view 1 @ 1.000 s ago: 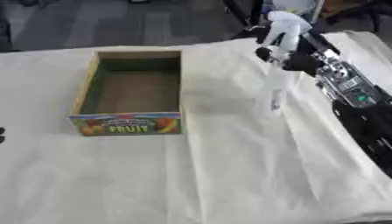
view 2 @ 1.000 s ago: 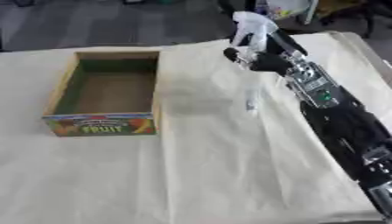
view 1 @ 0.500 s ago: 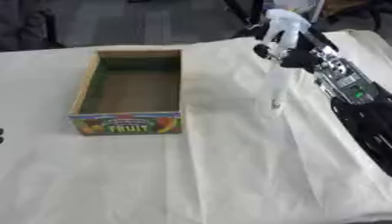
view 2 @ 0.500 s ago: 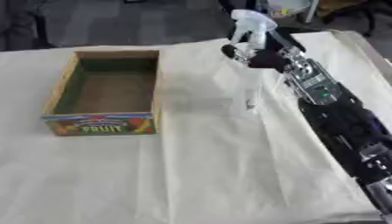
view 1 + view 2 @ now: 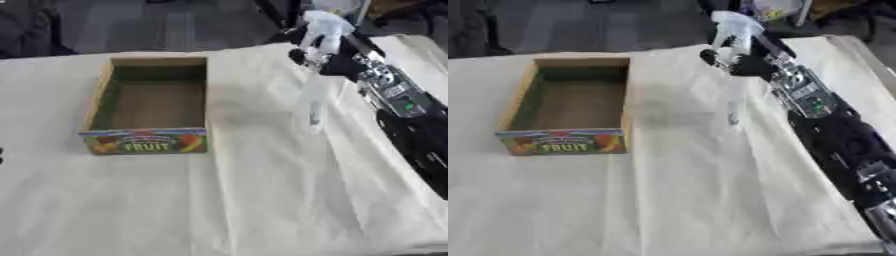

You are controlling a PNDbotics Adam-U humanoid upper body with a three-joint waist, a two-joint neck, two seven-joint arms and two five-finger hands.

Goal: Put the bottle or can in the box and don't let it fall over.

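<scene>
A clear spray bottle with a white trigger head stands upright on the cloth, right of the box. My right hand comes in from the lower right and is shut round the bottle's neck, just under the white head. The cardboard fruit box lies open and empty at the left, well apart from the bottle. Only a dark tip of my left hand shows at the left edge.
A cream cloth covers the whole table, with creases near the bottle. My right arm lies along the table's right side. Dark floor and chair legs show beyond the far edge.
</scene>
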